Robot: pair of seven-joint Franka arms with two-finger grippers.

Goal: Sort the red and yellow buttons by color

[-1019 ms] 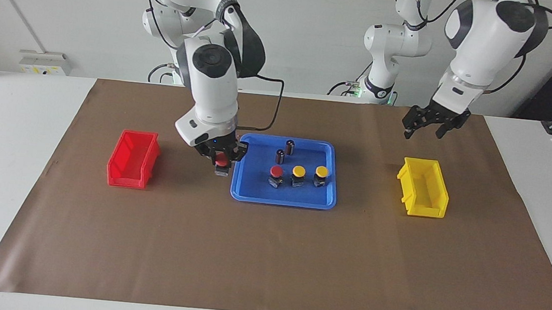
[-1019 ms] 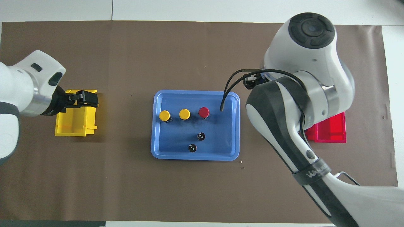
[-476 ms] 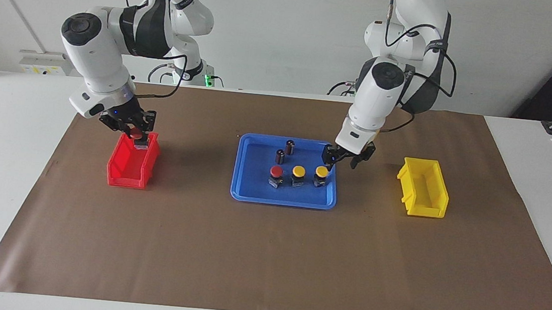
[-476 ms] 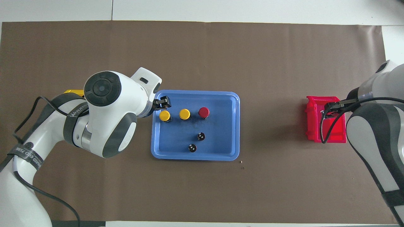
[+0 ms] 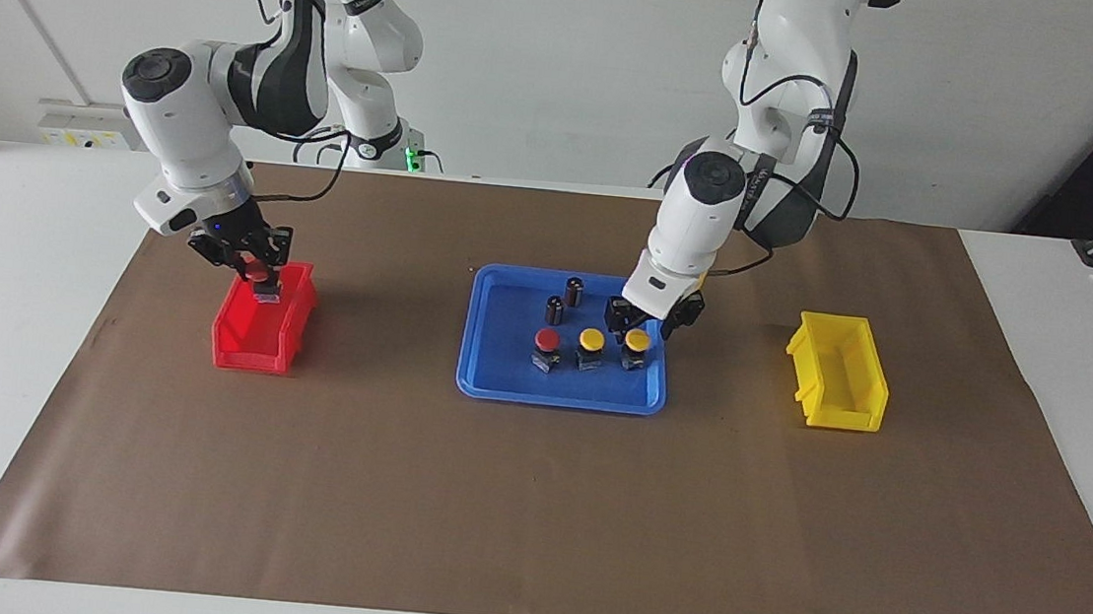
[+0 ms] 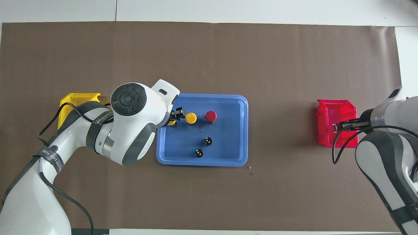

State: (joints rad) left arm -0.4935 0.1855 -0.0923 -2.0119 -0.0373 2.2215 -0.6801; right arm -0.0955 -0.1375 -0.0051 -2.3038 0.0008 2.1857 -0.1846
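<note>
The white surface (image 5: 32, 302) carries a broad sheet of matte brown paper (image 5: 529, 503), faintly creased; on it sit three plastic containers. Largest is the blue tray (image 5: 490, 381), shallow, glossy, with rounded corners, at the middle of the paper; in it stand one red button (image 5: 547, 341) and two yellow buttons (image 5: 591, 340) in a row along the edge farther from the robots, each a round domed cap on a black blocky base, and, nearer to the robots, two small dark cylinders (image 5: 574, 291) with silvery tops. The red bin (image 5: 251, 346), an open-fronted box with sloped walls, lies toward the right arm's end; the yellow bin (image 5: 840, 402), of the same shape, lies toward the left arm's end, with nothing visible inside it.

The right gripper (image 5: 253, 267) hangs over the red bin, its jaws clamped on a second red button (image 5: 257, 274), cap up, base down, held above the bin's inside; the left gripper (image 5: 642, 317) is low over the tray, its jaws parted on either side of the yellow button (image 5: 638, 340) at the row's end toward the yellow bin; whether they touch it I cannot tell.
</note>
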